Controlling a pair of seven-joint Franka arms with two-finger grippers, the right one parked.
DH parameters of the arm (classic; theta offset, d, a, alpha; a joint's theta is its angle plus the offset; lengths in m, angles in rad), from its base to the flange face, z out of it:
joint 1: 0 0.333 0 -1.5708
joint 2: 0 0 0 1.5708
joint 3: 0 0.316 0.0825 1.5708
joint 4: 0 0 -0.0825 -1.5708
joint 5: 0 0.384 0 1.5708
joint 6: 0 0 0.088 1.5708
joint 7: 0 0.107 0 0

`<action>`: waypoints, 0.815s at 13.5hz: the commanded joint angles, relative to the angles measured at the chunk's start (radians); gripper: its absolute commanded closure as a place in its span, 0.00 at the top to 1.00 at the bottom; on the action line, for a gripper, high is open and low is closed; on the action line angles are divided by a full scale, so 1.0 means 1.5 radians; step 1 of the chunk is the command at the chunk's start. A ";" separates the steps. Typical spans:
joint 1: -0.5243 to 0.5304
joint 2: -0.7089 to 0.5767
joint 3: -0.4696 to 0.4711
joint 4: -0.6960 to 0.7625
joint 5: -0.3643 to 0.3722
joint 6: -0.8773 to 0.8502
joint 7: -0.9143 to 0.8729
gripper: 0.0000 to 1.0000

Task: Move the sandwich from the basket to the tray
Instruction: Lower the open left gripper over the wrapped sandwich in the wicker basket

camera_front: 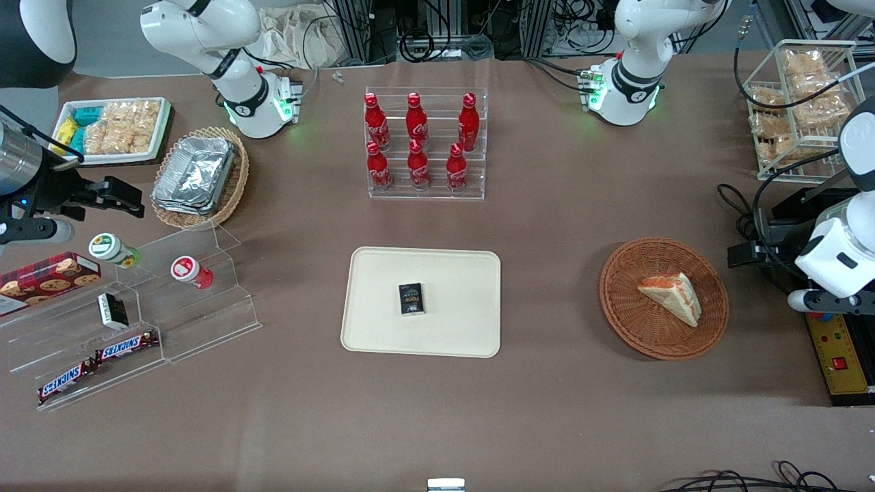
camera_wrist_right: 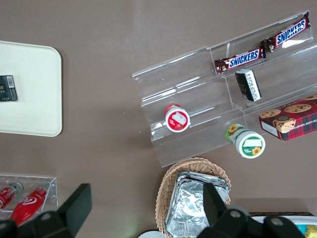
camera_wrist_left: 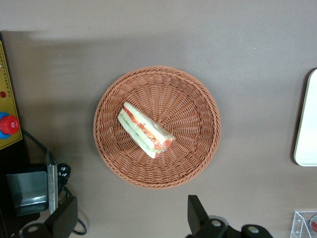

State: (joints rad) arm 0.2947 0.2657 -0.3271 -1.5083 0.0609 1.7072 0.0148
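The sandwich (camera_front: 673,295) (camera_wrist_left: 144,130), a pale bread wedge with orange and green filling, lies on its side in the round reddish-brown wicker basket (camera_front: 615,307) (camera_wrist_left: 198,114). The cream tray (camera_front: 383,328) (camera_wrist_left: 309,124) (camera_wrist_right: 29,99) lies flat mid-table, toward the parked arm from the basket. My left gripper (camera_front: 746,254) (camera_wrist_left: 130,219) hovers well above the table beside the basket, toward the working arm's end. It is open, with nothing between its widely spread fingers (camera_wrist_left: 198,213).
A small black box (camera_front: 411,298) lies on the tray. A clear rack of red bottles (camera_front: 424,143) stands farther from the camera. A yellow control box (camera_front: 837,362) and cables sit beside the basket. A wire rack of snacks (camera_front: 800,102), a foil-container basket (camera_front: 198,174) and a stepped acrylic shelf (camera_front: 137,321) line the table's ends.
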 commanded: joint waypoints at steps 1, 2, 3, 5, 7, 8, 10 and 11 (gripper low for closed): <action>-0.002 0.013 -0.002 0.023 -0.005 -0.018 -0.011 1.00; -0.002 0.014 -0.002 0.027 -0.004 -0.018 -0.011 1.00; -0.001 0.016 -0.002 0.027 -0.009 -0.018 -0.012 1.00; -0.002 0.021 -0.002 0.020 0.000 -0.016 -0.060 1.00; -0.002 0.024 -0.002 -0.001 0.001 -0.001 -0.180 1.00; -0.001 0.018 -0.002 -0.030 0.001 0.044 -0.243 1.00; -0.001 0.008 -0.002 -0.095 0.000 0.114 -0.338 1.00; 0.002 0.005 -0.002 -0.121 0.001 0.143 -0.356 1.00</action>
State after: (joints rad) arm 0.2944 0.2980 -0.3280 -1.6031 0.0609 1.8454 -0.4264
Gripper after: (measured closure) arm 0.000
